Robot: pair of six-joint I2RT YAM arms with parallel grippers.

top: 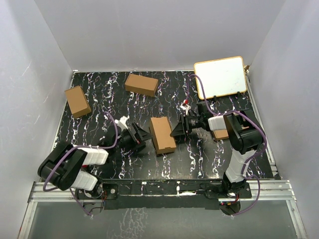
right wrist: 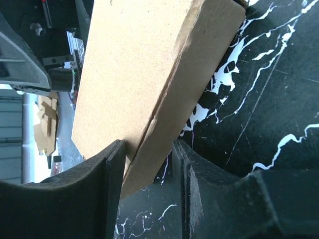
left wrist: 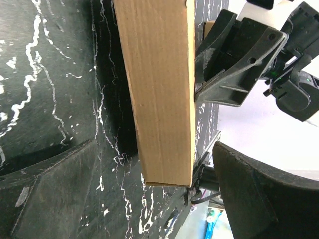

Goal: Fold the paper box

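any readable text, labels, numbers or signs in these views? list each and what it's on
None readable in any view.
The paper box: plain brown, no print.
The left box and far box: plain too.
The white board: blank.
The blue object at the bottom of the left wrist view: may carry marks, too blurred to read.

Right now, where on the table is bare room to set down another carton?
Bare: the table between the paper box and the arm bases, and the patch between left carton and far carton. Crowded: the centre, left tool and right tool flanking the box.
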